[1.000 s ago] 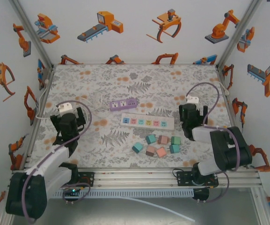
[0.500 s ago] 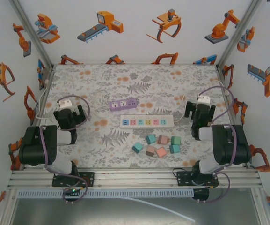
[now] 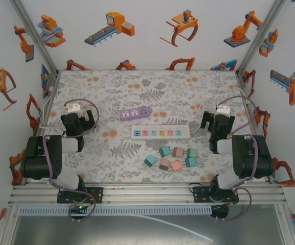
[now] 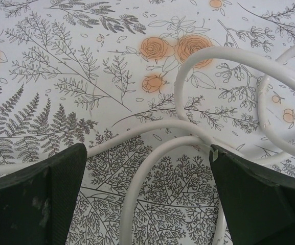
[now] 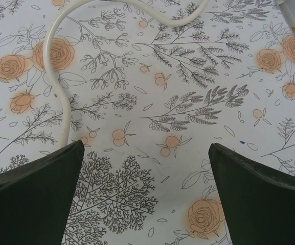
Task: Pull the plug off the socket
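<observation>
Left gripper [image 3: 77, 122] [image 4: 147, 151]: jaws spread wide, nothing pinched, held low over the floral counter [image 3: 188, 89]. A white cable [image 4: 188, 66] is seen lying between these jaws and curling into loops ahead of them and to their right. It passes close against the right-hand jaw; whether it touches cannot be told

Right gripper [image 3: 218, 121] [image 5: 146, 148]: jaws spread wide, only bare counter between them. A second cable run [image 5: 52, 71] is noted ahead of the left-hand jaw, bending away across the front

The white power strip [image 3: 160, 132], with its row of coloured sockets, is found between the two pairs of jaws, its end near the right pair and well apart from the left pair. The purple power strip [image 3: 134, 113] lies just beyond it, slightly tilted. The plug cannot be made out in either strip from above. Coloured blocks [image 3: 172, 157] are clustered on the near side of the white strip
</observation>
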You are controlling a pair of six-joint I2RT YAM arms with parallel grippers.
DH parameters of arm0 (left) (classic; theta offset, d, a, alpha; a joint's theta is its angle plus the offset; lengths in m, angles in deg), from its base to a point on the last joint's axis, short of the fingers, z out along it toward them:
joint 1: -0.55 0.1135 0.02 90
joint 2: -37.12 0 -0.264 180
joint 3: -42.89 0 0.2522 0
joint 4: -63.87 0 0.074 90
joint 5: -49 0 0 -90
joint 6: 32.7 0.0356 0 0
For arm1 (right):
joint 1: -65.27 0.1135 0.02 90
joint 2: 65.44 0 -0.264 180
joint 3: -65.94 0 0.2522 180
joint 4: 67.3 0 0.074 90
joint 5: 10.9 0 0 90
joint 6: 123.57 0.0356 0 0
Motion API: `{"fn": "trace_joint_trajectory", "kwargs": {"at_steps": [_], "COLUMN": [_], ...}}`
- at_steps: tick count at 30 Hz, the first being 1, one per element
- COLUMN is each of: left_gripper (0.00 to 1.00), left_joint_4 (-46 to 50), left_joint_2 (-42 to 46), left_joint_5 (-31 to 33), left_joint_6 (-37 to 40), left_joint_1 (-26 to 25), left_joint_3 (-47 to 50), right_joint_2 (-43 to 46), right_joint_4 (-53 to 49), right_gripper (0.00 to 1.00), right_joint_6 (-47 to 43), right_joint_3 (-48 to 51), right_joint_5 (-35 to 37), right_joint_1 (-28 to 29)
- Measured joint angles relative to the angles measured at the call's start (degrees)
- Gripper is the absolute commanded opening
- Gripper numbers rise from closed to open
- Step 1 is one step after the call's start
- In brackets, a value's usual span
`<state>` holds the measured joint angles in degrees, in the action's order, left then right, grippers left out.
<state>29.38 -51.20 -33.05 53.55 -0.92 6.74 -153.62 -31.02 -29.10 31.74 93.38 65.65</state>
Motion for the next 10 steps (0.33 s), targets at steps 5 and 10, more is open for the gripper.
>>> {"fn": "trace_joint_trajectory", "kwargs": {"at_steps": [5, 10], "left_gripper": [0.97, 0.97], "left_joint_4": [0.09, 0.09], "left_joint_2": [0.0, 0.0], "left_joint_5": [-0.09, -0.09], "left_joint_6": [0.0, 0.02], "left_joint_1": [0.0, 0.0], "left_joint_3": [0.0, 0.0], "right_joint_2": [0.0, 0.0], "right_joint_4": [0.0, -0.02], "right_gripper": [0.99, 0.99], "right_joint_6": [-0.15, -0.17], "right_joint_3": [-0.02, 0.0], "right_joint_5": [-1.79, -2.89], "right_joint_1": [0.0, 0.0]}}
